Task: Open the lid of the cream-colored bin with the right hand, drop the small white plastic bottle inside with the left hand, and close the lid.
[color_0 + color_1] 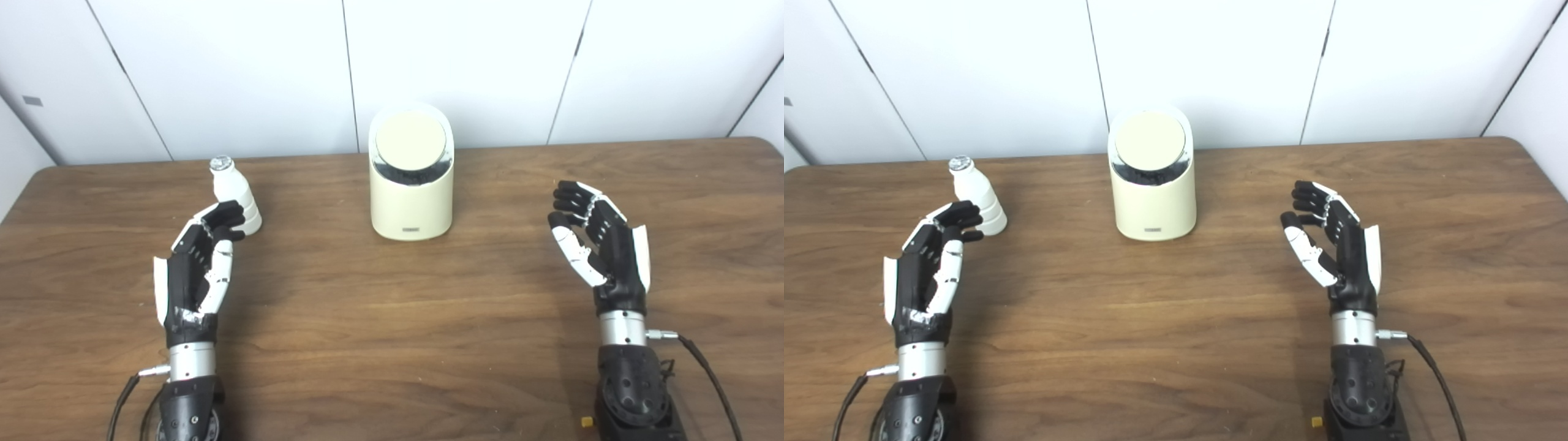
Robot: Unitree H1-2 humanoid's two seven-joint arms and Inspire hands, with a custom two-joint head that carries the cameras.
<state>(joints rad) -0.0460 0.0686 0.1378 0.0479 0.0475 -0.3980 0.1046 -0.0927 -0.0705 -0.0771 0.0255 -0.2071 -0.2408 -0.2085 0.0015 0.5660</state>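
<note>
The cream-colored bin [411, 196] is standing upright near the middle of the table's [392, 343] far edge, its round lid [410, 138] sitting tilted in the top opening with a dark gap showing beneath it. The small white plastic bottle [234, 192] is standing toward the far left corner. The left hand [197, 269] is hovering just in front of the bottle, fingers loosely curled and not touching it, gripping nothing. The right hand [597, 242] is hovering toward the right edge, fingers spread and empty, well apart from the bin.
</note>
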